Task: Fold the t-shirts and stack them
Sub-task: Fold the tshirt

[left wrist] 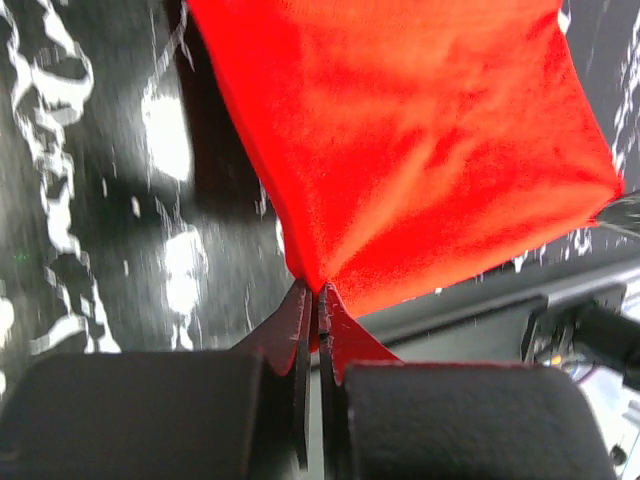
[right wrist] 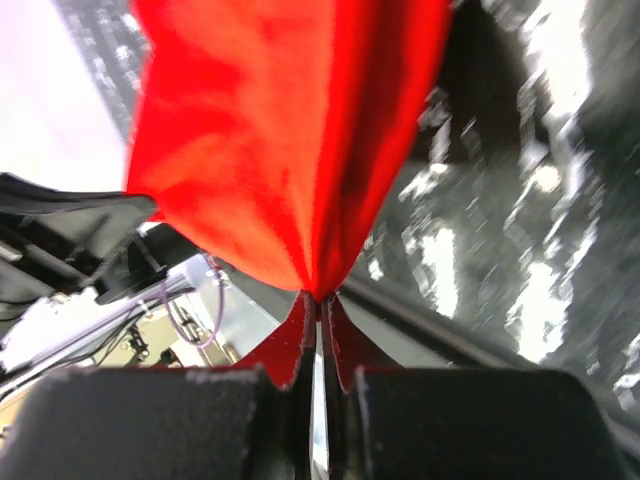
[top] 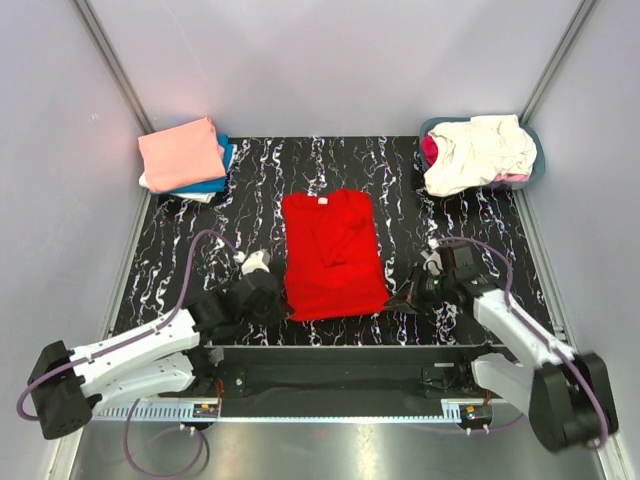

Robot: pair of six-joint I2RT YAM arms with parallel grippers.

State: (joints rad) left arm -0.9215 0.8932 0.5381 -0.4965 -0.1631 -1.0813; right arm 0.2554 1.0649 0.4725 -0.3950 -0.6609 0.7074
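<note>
together, left gripper (left wrist: 316, 292) and right gripper (right wrist: 320, 298) pinch red t-shirt (top: 333, 255), near corners

The table (top: 250, 180) is black with white marble-like veining. On it, the red t-shirt (top: 333, 255) is plain bright red. Stack: salmon-pink t-shirt (top: 180, 153) over blue t-shirt (top: 215, 183) over white t-shirt (top: 198, 197). Grey-blue basket (top: 537, 160) holds cream t-shirt (top: 480, 150) and magenta t-shirt (top: 430, 150). The left arm (top: 125, 352) and right arm (top: 515, 330) are white with black joints; cables (top: 210, 233) purple

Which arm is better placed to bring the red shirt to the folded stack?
Left, probably: the folded stack lies far-left, on its side, and the left claw pinches the red shirt.
</note>
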